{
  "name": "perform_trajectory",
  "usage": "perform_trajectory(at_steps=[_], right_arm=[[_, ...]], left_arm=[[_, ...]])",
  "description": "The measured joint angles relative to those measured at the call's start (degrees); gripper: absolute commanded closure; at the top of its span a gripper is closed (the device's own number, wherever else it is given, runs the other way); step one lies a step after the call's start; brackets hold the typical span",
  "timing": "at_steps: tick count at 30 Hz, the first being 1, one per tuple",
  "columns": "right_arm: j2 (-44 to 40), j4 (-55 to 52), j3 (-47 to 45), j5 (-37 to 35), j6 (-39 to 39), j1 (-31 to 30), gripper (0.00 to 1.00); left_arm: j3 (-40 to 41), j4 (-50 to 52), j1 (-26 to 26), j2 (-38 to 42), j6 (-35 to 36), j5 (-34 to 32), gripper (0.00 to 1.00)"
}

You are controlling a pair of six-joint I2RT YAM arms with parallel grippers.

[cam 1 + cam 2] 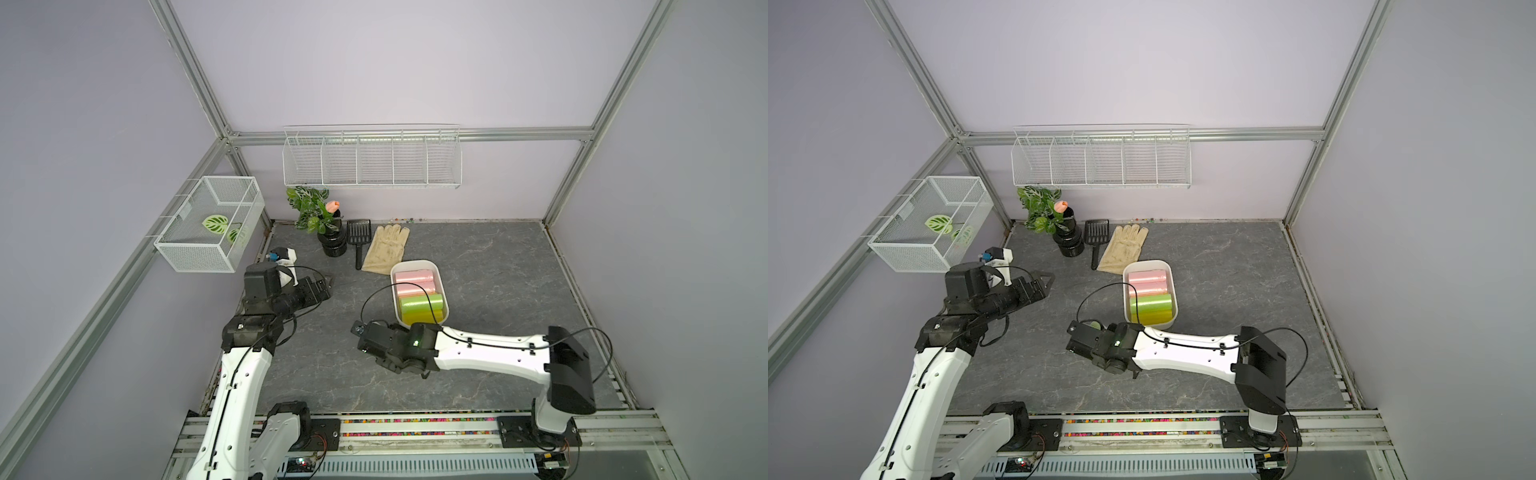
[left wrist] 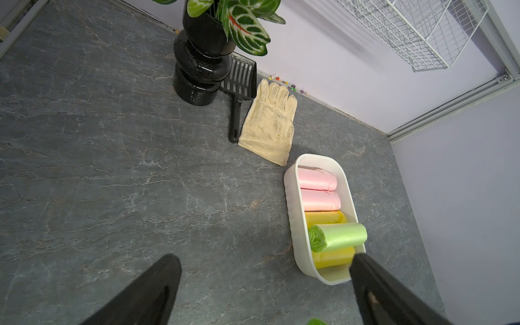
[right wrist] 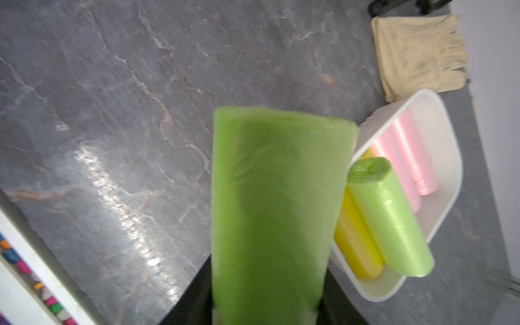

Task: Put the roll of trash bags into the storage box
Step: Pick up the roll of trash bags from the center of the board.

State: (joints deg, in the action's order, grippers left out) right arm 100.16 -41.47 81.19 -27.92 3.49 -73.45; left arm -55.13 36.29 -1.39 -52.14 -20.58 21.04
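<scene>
No text, label, brand or number can be read on the white plastic storage box (image 2: 292, 225), the green roll of trash bags (image 3: 270, 211) or elsewhere.

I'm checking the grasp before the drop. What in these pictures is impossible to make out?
- Right gripper fingertips: right wrist view, covered by the held green roll, which is blurred and cut by the bottom edge.
- Same roll in both top views: almost all hidden under the right wrist.
- Coloured specks by the back wall: left wrist view, too small.
- White-and-blue object: a top view, partly behind the left arm.
</scene>
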Motion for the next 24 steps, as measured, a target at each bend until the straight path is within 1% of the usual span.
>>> perform_trajectory(at_steps=[2,7,9,11,13,15,17,18,20,21,24], right_arm=[[-2.97,2.27,-2.47,-0.04,-1.95,1.03,1.00],[-14.60,9.77,-11.52,8.61,-7.87,8.09,1.00],[-19.67,12.66,-15.67,9.79,-12.63,10.54,1.00],[-22.86,13.75,-18.49,10.80,-17.84,10.93,1.00],[-24.39,12.61,-19.47,14.14,-22.97,11.47,1.00],[-24.39,9.35,-17.90,19.61,-26.75,14.64,1.00],[-23.23,5.03,-13.79,24.48,-29.09,20.04,1.00],[-22.34,3.06,-10.99,25.77,-30.23,22.60,1.00],[-19.98,0.07,-5.20,26.23,-33.00,26.36,1.00],[-18.29,-1.49,-2.16,26.05,-34.88,27.30,1.00],[-13.29,-5.55,3.67,25.59,-39.87,27.96,1.00]], left_arm=[[0.00,0.00,0.00,0.00,0.00,0.00,0.00],[0.00,0.00,0.00,0.00,0.02,0.00,0.00],[0.00,0.00,0.00,0.00,0.00,0.00,0.00],[0.00,0.00,0.00,0.00,0.00,0.02,0.00],[0.00,-0.02,0.00,0.00,0.00,0.04,0.00],[0.00,-0.02,0.00,0.00,0.00,0.20,0.00],[0.00,-0.02,0.00,0.00,0.00,0.26,0.00],[0.00,-0.02,0.00,0.00,0.00,0.28,0.00],[0.00,-0.02,0.00,0.00,0.00,0.42,0.00],[0.00,-0.02,0.00,0.00,0.02,0.44,0.00],[0.00,-0.07,0.00,0.00,0.00,0.44,0.00]])
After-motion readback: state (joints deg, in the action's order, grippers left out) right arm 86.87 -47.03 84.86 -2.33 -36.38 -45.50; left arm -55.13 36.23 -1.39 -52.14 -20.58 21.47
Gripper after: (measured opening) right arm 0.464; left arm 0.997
